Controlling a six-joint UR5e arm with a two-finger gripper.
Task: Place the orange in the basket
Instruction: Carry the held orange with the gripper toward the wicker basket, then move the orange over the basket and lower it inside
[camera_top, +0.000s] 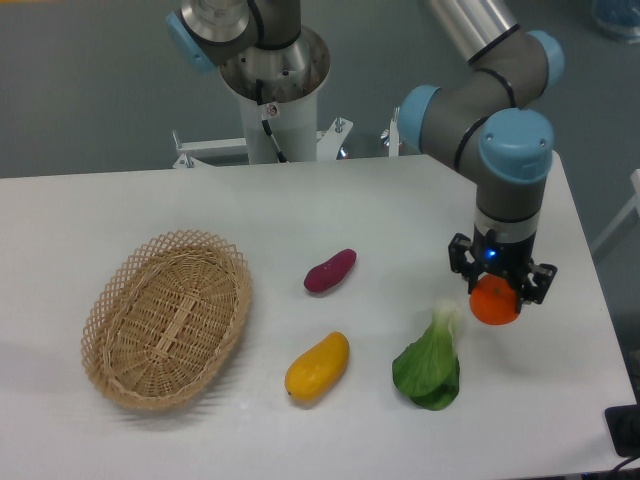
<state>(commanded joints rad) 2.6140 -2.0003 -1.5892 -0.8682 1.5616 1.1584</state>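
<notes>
Orange: the small round bright-orange fruit (494, 301) sits at the right of the frame, raised off the white table (150, 200), just beside the leafy green bok choy (430, 365).
Gripper: the black two-finger gripper (497, 287) is closed around the orange, which hangs between its fingers.
Progress: pickup looks done; carrying and release remain.
Basket: the oval tan woven wicker basket (105, 310) lies at lower left, well apart, holding nothing.
Between: a purple sweet potato (330, 270) and a yellow-orange mango-like fruit (317, 367).
</notes>
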